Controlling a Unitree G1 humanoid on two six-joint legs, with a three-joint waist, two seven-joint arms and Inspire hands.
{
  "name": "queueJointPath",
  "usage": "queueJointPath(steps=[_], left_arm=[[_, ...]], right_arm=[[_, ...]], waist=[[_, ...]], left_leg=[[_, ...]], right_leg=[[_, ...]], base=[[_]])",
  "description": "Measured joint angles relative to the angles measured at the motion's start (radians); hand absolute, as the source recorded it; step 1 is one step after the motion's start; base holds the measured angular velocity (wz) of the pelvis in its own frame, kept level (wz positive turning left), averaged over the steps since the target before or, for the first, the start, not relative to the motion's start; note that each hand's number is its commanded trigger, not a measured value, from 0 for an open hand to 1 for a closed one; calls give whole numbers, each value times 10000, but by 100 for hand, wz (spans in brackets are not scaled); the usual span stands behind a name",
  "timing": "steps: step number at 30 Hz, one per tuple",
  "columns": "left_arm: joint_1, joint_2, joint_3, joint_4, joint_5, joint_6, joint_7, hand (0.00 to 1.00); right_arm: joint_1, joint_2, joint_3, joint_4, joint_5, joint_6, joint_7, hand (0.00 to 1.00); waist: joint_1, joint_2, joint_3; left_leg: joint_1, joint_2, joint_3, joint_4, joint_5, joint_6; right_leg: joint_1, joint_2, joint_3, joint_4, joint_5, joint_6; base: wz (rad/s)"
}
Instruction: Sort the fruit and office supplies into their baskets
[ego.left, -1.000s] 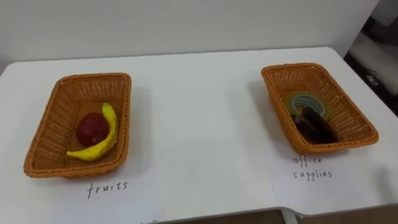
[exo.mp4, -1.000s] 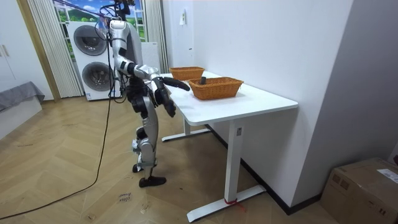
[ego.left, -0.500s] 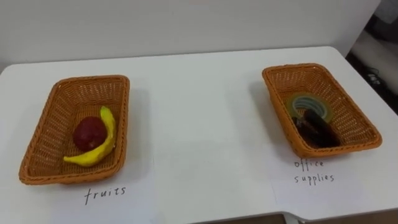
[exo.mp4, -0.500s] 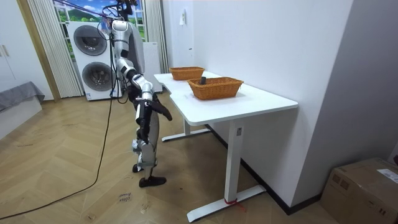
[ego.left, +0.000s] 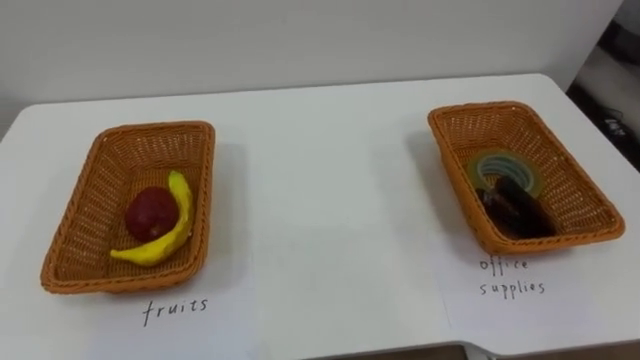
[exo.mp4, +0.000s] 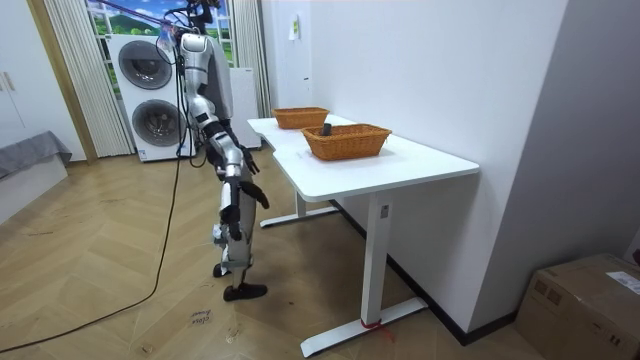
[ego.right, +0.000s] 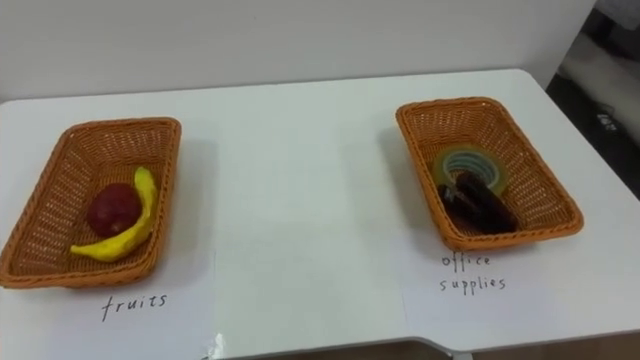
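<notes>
Banana (ego.left: 181, 224) in basket (ego.left: 150, 129), far from right hand (exo.mp4: 256, 196).

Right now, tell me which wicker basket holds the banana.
The left basket: a yellow banana lies against a red fruit in it. The right basket holds a tape roll and a dark object.

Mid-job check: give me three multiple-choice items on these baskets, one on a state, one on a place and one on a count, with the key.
1. How does the orange woven basket on the robot's right stand? A overturned; B upright, holding a grey-green tape roll; C on its side.
2. Where is the curved yellow banana? A in that right basket; B on the tape roll; C in the orange woven basket on the left.
3. How many things lie in the left basket? A one; B two; C five.
Key: B, its rim faces up with the tape inside; C, it curves beside the round red apple there; B, banana and apple alone.
</notes>
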Motion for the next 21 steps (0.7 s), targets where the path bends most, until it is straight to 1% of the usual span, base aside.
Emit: queueJointPath(steps=[1,3,4,5,6,7,8,10,11,12,14,15,21], left_arm=[[-24,-1,0,35,-1,-8,-9,0],[-33,-6,3,72,-1,-7,-35,0],[-42,-12,2,72,-2,-8,-38,0],[-51,-14,-17,74,-2,-8,-42,0],[-49,-18,-20,143,-4,-22,-46,0],[-49,-25,-17,213,-4,-22,-52,0],[-85,-37,-12,337,-3,-25,-74,0],[-100,-41,-4,444,8,-23,-131,0],[-84,-40,-2,485,46,-21,-132,0],[-92,-37,0,511,62,-21,-133,0],[-175,-36,0,623,99,-21,-133,0],[-218,-36,0,626,177,-21,-135,0],[-293,-38,-21,635,260,-22,-121,0]], right_arm=[[-13,-2,115,80,-104,5,183,0],[-168,-1,459,760,-362,77,1010,0],[-227,-2,510,977,-383,138,1219,0],[-258,-7,780,1380,-481,243,1646,0],[-253,12,1065,1691,-667,368,2144,0],[-233,15,1216,1823,-781,447,2384,0],[-188,36,1340,2040,-1247,649,2898,0],[-195,44,1544,2259,-1937,887,3498,0],[-214,48,1655,2415,-2457,968,3906,0],[-238,47,1723,2520,-2721,1010,4090,0],[-305,48,2024,2722,-3603,1230,4723,0],[-384,53,2112,2725,-4037,1316,4999,0],[-922,17,2509,2731,-5688,1336,5976,0]], waist=[[14,-3,-2],[33,-18,-2],[35,-18,-2],[64,-19,-1],[176,-17,0],[218,-16,0],[260,-15,0],[285,-17,1],[317,-25,5],[355,-29,8],[543,-42,19],[570,-43,24],[654,-69,46]], left_leg=[[10,3,-2,-1,-2,-4],[101,12,-22,-22,-19,-17],[109,13,-22,-26,-26,-18],[112,15,-28,-27,-29,-18],[120,21,-26,-28,-34,-25],[122,23,-23,-24,-37,-30],[117,27,-22,-21,-39,-33],[92,33,-25,-29,-45,-39],[86,38,-24,-31,-49,-44],[87,39,-21,-33,-51,-46],[78,43,-17,-35,-56,-50],[70,44,-17,-37,-56,-49],[80,39,-66,-25,-63,-48]], right_leg=[[9,2,0,-5,-2,-2],[47,-5,-94,-11,-36,-12],[51,-8,-103,2,-50,-9],[61,-8,-124,-4,-63,-5],[66,1,-122,-5,-69,-11],[63,4,-125,-4,-70,-14],[52,8,-133,-3,-71,-15],[44,22,-115,-4,-70,-17],[54,30,-109,-8,-69,-19],[44,33,-99,-9,-69,-19],[51,40,-91,-8,-68,-20],[48,38,-99,-7,-68,-20],[145,37,-141,-83,-66,-19]], base=[[0],[2],[5],[0],[0],[0],[0],[0],[0],[0],[0],[0],[2]])
